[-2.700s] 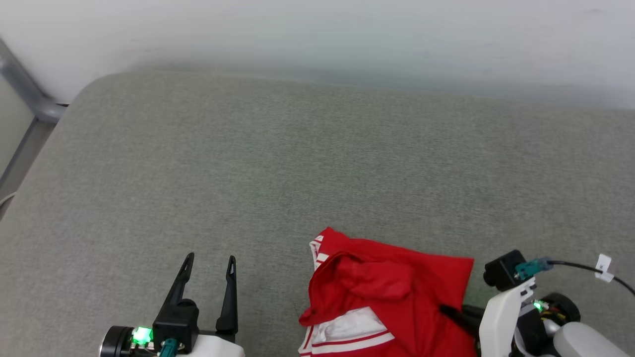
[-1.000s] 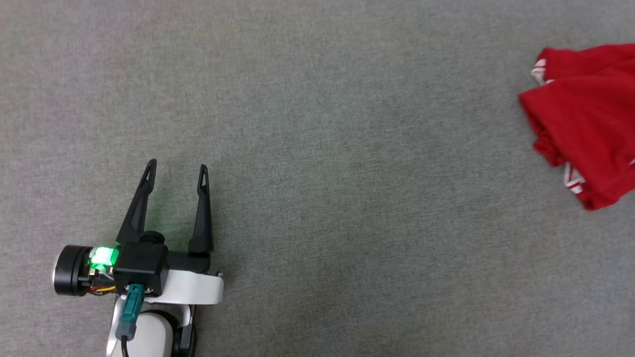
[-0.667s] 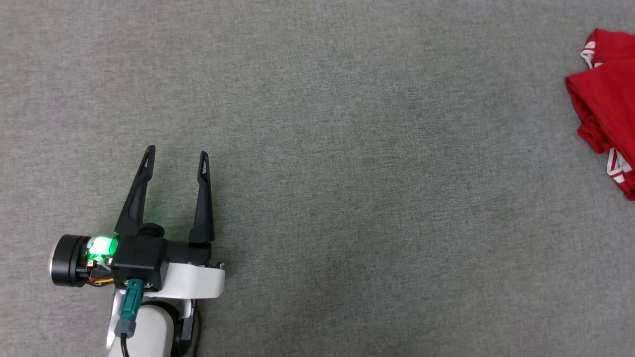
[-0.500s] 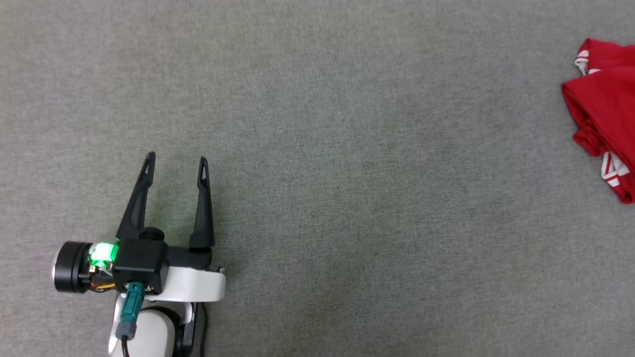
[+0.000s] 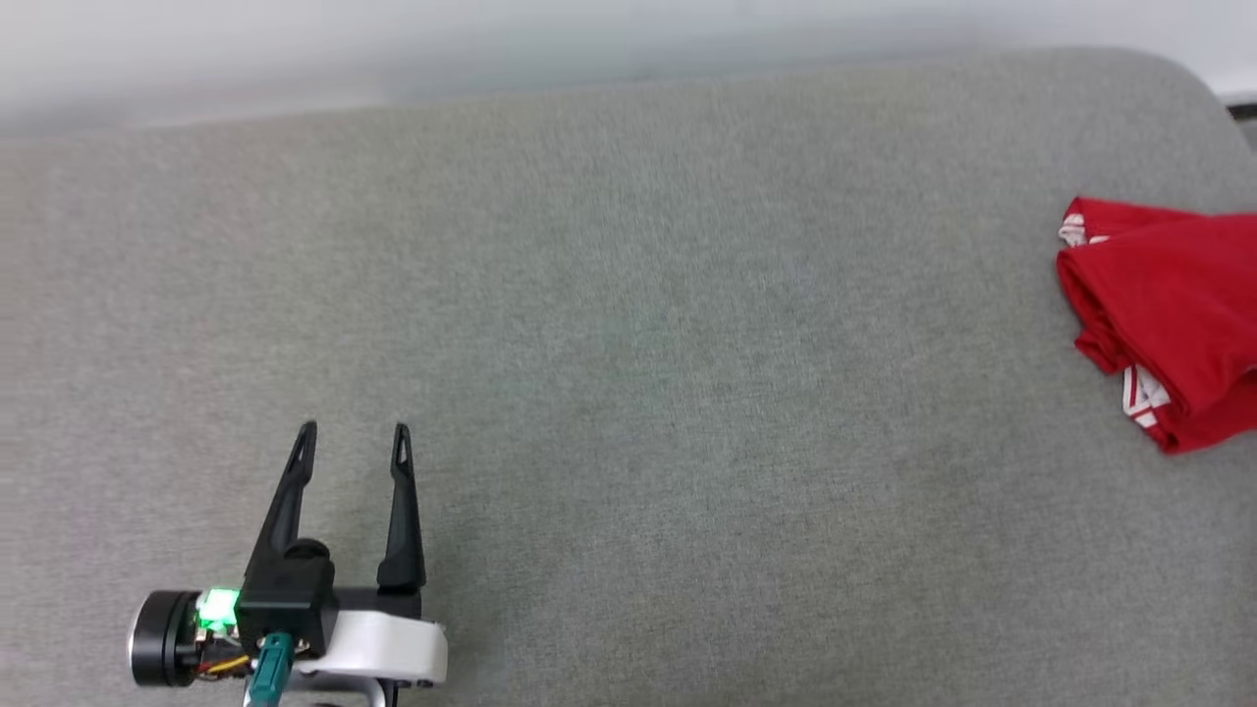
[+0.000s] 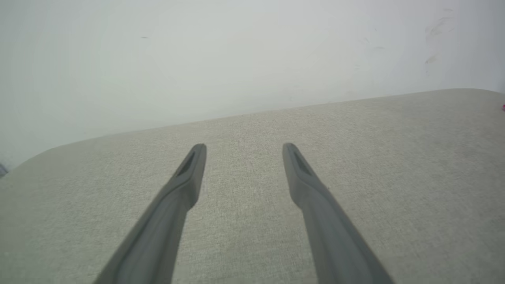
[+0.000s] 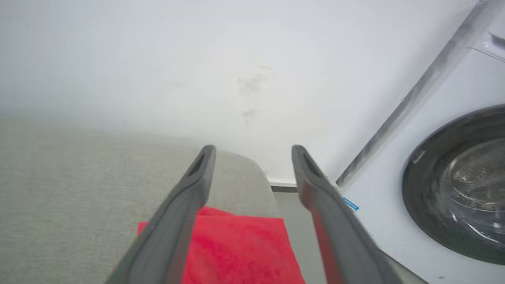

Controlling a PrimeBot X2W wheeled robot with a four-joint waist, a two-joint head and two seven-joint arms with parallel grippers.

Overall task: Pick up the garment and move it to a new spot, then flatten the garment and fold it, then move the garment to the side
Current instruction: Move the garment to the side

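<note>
The garment [image 5: 1169, 334] lies on the grey fabric-covered surface [image 5: 628, 344] at the robot's far right, partly cut off by the right edge of the head view. It is a red shirt gathered into a loosely folded bundle. Bits of red-and-white striped trim show at its upper left corner and along its lower left edge. It sits near the rounded far-right corner of the surface, well apart from the left pincer [image 5: 354, 437].

The left pincer is at the lower left of the head view, its two dark fingers pointing away from the robot and spread apart with nothing between them. A green light glows on the wrist behind it. In the left wrist view the same pincer [image 6: 244, 148] is released above bare grey fabric, with a pale wall [image 6: 236, 59] rising behind the surface's far edge.

In the right wrist view the right pincer [image 7: 253, 150] is also released, its fingers standing wide apart. The garment [image 7: 236, 248] shows as a flat red patch on the surface below and between them; neither finger touches the cloth. Beyond the end of the surface stands a white washing machine [image 7: 434, 118] with a round dark-rimmed door [image 7: 465, 185] and a small blue sticker [image 7: 350, 204] on its front.
</note>
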